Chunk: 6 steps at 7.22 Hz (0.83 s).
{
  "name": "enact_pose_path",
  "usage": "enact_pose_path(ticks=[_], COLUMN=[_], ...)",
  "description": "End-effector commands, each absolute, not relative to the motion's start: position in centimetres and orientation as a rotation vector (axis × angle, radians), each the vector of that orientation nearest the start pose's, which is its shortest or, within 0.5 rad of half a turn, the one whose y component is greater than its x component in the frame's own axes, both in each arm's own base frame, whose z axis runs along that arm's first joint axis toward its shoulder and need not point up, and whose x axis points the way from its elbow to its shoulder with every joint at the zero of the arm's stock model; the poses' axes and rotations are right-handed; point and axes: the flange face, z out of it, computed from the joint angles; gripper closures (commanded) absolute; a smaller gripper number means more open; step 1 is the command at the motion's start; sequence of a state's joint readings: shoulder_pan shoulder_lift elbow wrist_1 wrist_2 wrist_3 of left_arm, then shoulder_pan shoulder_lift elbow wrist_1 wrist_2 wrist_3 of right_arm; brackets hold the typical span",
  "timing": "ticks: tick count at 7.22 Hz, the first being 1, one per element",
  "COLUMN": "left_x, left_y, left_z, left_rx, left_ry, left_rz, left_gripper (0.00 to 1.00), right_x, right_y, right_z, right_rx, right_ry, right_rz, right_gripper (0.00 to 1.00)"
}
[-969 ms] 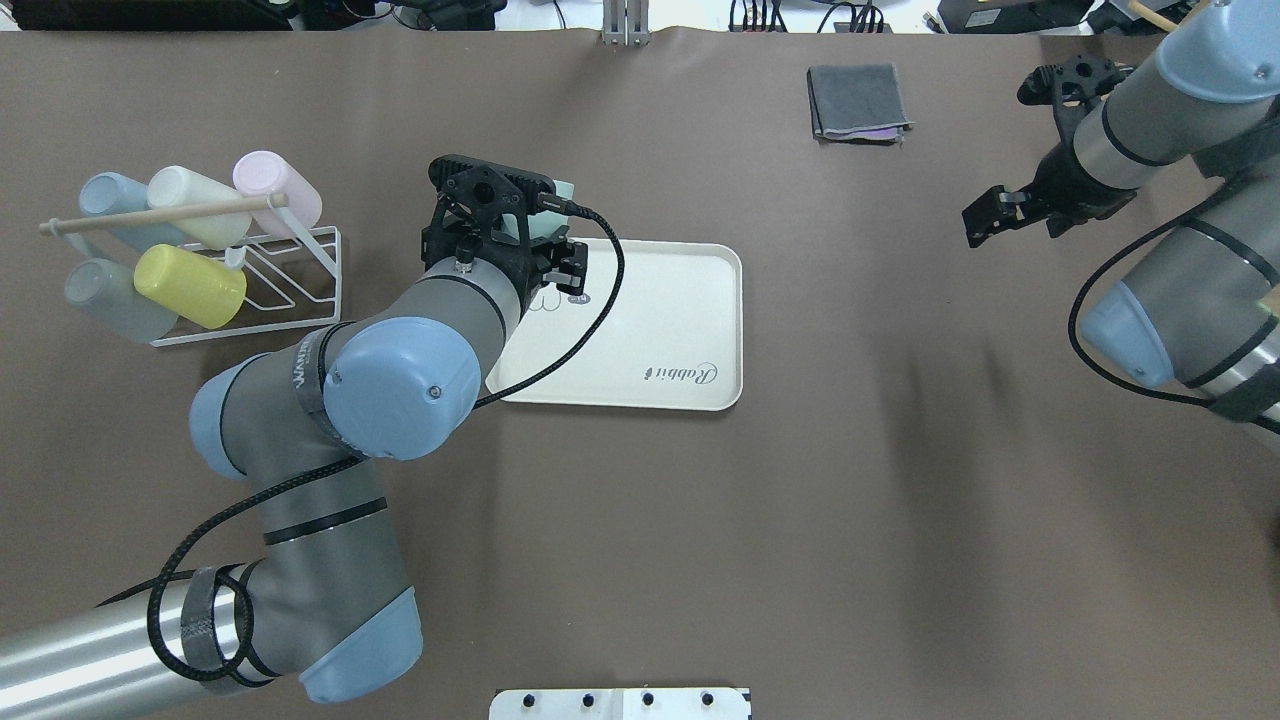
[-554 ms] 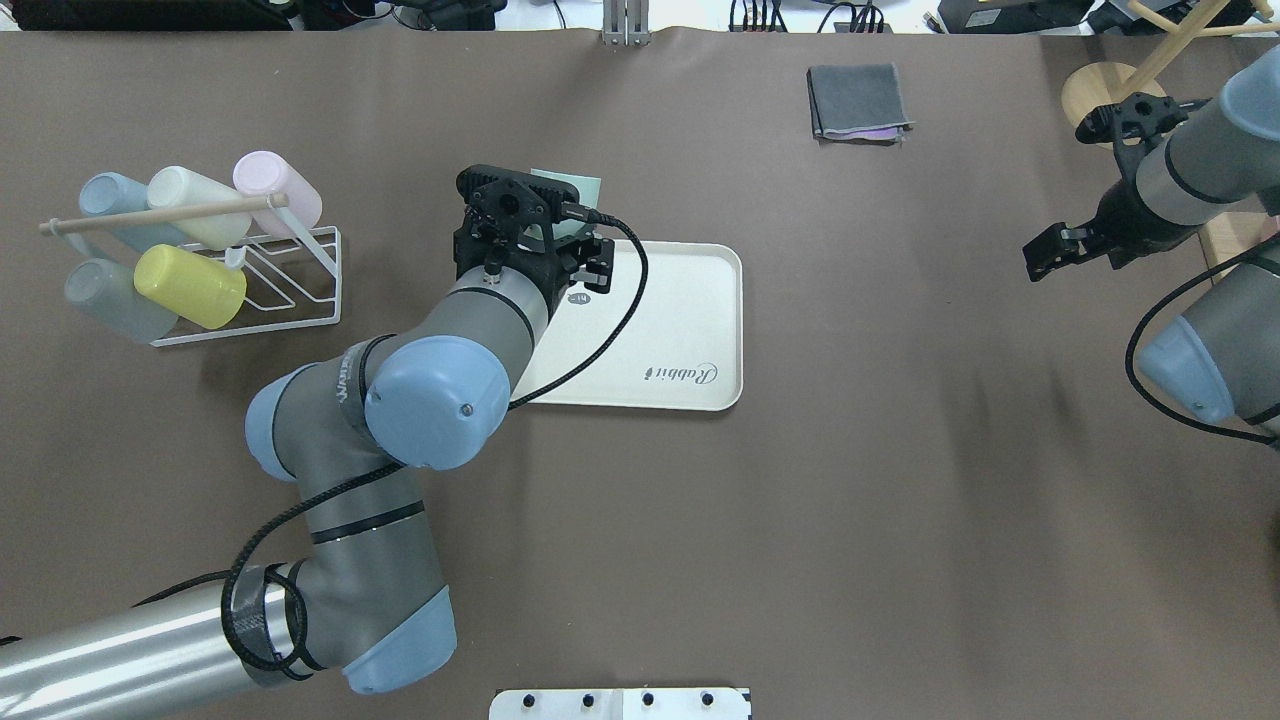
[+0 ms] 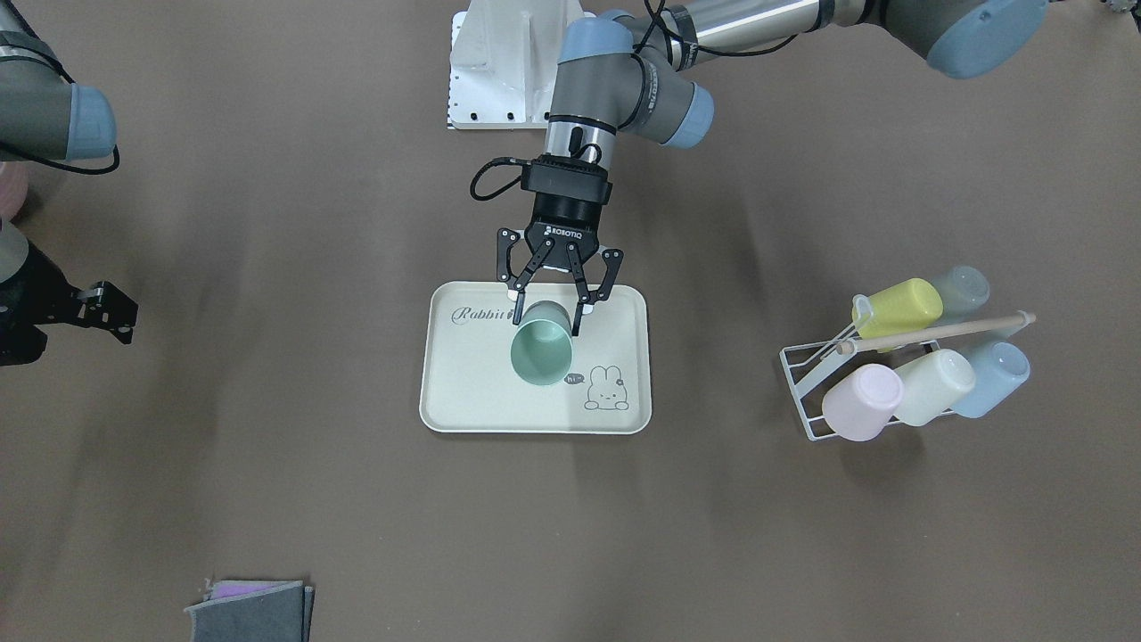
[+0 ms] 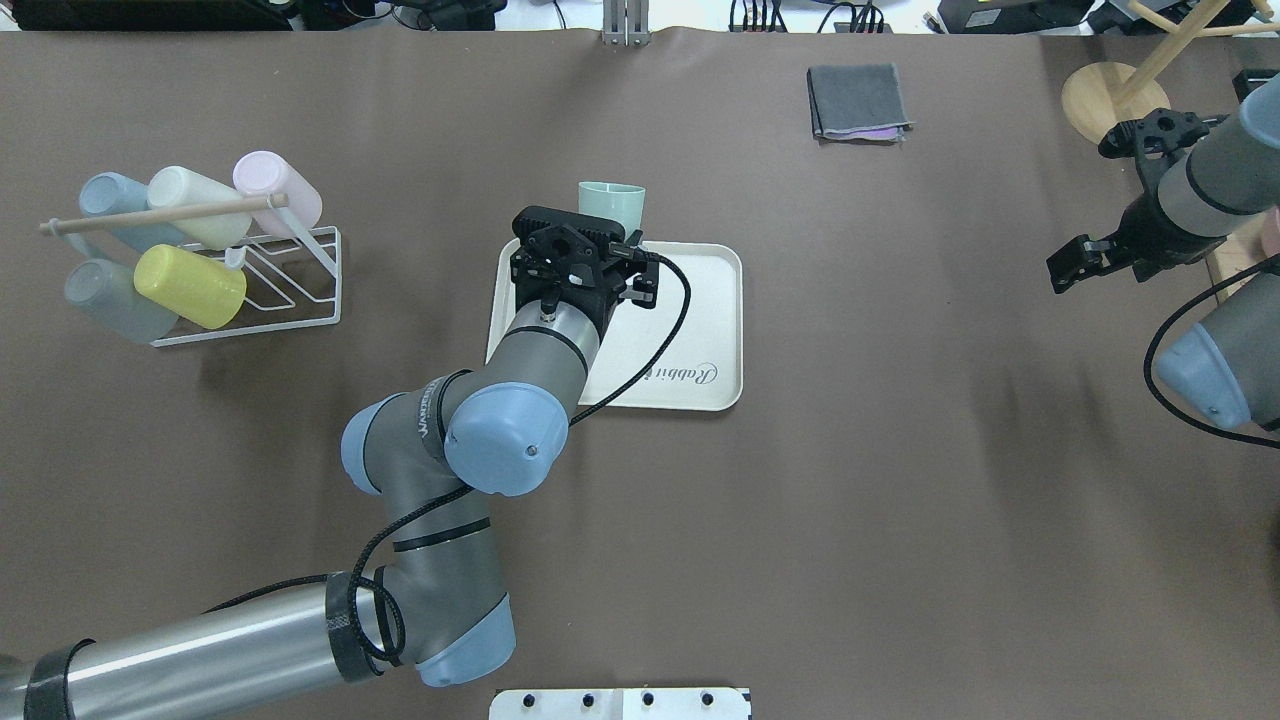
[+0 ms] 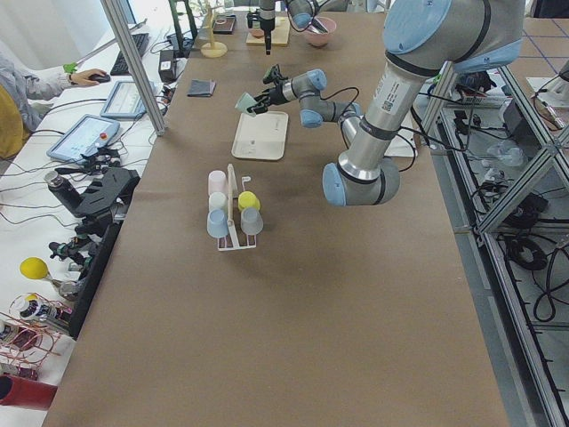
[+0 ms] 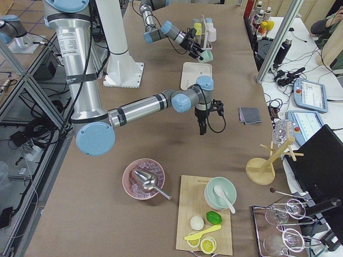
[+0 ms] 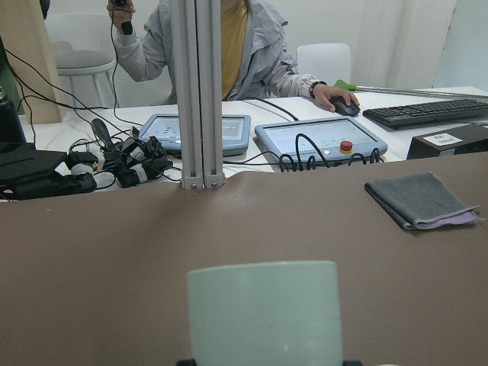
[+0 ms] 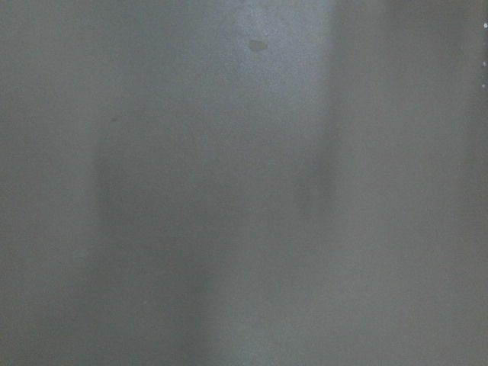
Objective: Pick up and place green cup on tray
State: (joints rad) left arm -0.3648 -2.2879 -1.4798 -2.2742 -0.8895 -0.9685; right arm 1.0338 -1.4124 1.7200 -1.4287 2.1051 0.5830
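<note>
The pale green cup (image 3: 541, 352) is held in my left gripper (image 3: 545, 319), which is shut on its base end. The cup is tipped with its mouth pointing away from the robot, over the middle of the cream "Rabbit" tray (image 3: 463, 392). From overhead the cup (image 4: 611, 203) sticks out past the wrist at the far edge of the tray (image 4: 700, 300). It fills the lower middle of the left wrist view (image 7: 263, 313). My right gripper (image 4: 1068, 270) hangs empty far off at the table's right side and is open.
A white wire rack (image 4: 290, 290) with several pastel cups, among them a yellow-green one (image 4: 190, 285), stands left of the tray. A folded grey cloth (image 4: 858, 102) lies at the far edge. A wooden stand (image 4: 1112, 95) is at the far right.
My left arm has carried the green cup to the right, from the tray's left edge to over its middle. My right arm has drawn back to the right.
</note>
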Motion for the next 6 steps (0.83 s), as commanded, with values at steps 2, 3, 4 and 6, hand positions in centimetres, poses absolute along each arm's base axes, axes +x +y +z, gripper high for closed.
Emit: enact_pose_path(ticks=[2, 3, 4, 6], left_x=[59.7, 59.9, 60.3, 60.6], left_y=[-43.4, -43.4, -43.5, -43.0], left_z=[19.8, 18.3, 17.0, 17.2], left_rx=[1.173, 1.223, 1.264, 1.327], left_ry=[0.838, 0.833, 0.796, 0.756], left_rz=[-0.272, -0.228, -0.172, -0.153], left_gripper=[1.00, 1.00, 1.00, 1.00], right_x=[-21.2, -21.1, -21.0, -21.0], right_y=[-53.0, -53.0, -52.9, -52.8], right_z=[50.2, 50.2, 50.3, 50.7], right_rx=[0.087, 0.088, 0.085, 0.080], right_ry=[-0.678, -0.678, -0.678, -0.674], right_rz=[-0.063, -0.063, -0.061, -0.061], right_gripper=[0.00, 0.00, 0.00, 0.00])
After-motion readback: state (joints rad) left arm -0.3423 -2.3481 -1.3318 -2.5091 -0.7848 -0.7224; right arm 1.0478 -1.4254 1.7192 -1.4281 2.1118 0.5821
